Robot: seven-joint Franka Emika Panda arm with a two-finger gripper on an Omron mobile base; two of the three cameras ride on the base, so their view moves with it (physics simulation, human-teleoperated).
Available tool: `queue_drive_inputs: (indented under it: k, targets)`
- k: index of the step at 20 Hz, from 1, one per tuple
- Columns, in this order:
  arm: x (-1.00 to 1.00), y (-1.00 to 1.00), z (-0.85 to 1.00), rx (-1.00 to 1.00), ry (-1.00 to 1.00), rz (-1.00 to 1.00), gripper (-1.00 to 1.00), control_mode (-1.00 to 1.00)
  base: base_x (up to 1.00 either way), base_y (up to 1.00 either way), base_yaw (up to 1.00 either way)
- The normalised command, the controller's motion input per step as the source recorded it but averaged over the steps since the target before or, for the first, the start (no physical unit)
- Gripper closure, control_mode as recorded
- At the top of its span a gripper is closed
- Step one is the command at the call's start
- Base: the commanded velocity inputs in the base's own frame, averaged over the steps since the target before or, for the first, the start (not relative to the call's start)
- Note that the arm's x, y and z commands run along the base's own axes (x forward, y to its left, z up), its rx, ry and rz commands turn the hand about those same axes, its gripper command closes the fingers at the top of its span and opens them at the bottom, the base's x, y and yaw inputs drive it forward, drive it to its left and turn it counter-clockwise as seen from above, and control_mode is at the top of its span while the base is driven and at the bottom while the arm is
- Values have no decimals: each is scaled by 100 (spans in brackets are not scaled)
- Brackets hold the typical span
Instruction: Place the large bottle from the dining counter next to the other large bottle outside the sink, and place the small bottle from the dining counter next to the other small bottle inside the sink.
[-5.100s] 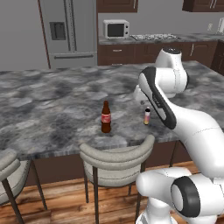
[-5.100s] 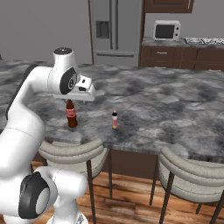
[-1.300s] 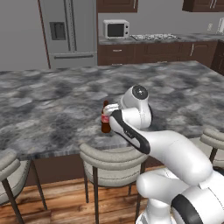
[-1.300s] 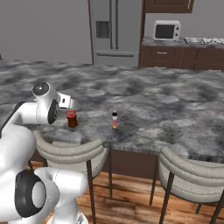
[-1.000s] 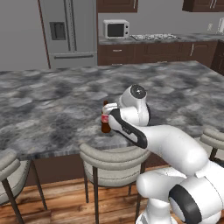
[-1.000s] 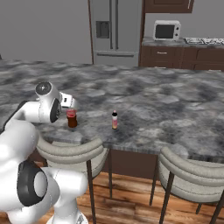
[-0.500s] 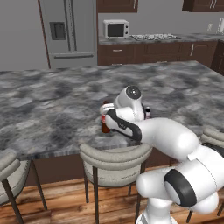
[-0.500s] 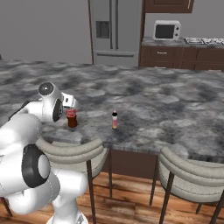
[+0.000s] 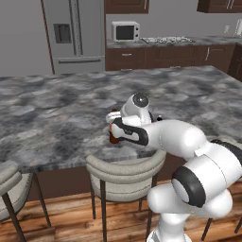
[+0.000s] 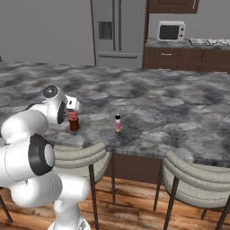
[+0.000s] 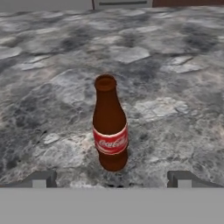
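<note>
Upright, large bottle [image 11: 110,131] neck-up on dining counter [image 11: 175,87], between wide-open, empty jaws.

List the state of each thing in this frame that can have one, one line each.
large bottle: upright on the dining counter, uncapped, not gripped.
small bottle: upright on the same counter, apart from the large one.
gripper: open, level with the large bottle, fingertips either side of its base, short of it.

You see a dark brown large bottle [image 11: 110,129] with a red label on the grey-and-black marbled counter [image 11: 175,78]. The small bottle [image 10: 117,123] has a black cap, pale upper part and orange-yellow base.
</note>
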Motion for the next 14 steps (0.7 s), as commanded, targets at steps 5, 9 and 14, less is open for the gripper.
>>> queue_drive_inputs:
  k: [5,9,14]
  targets:
    - [21,8,-10,0,0,0,-100,-100,0,0,0]
    - [21,5,-11,0,0,0,-100,-100,0,0,0]
    - [22,1,-12,0,0,0,-100,-100,0,0,0]
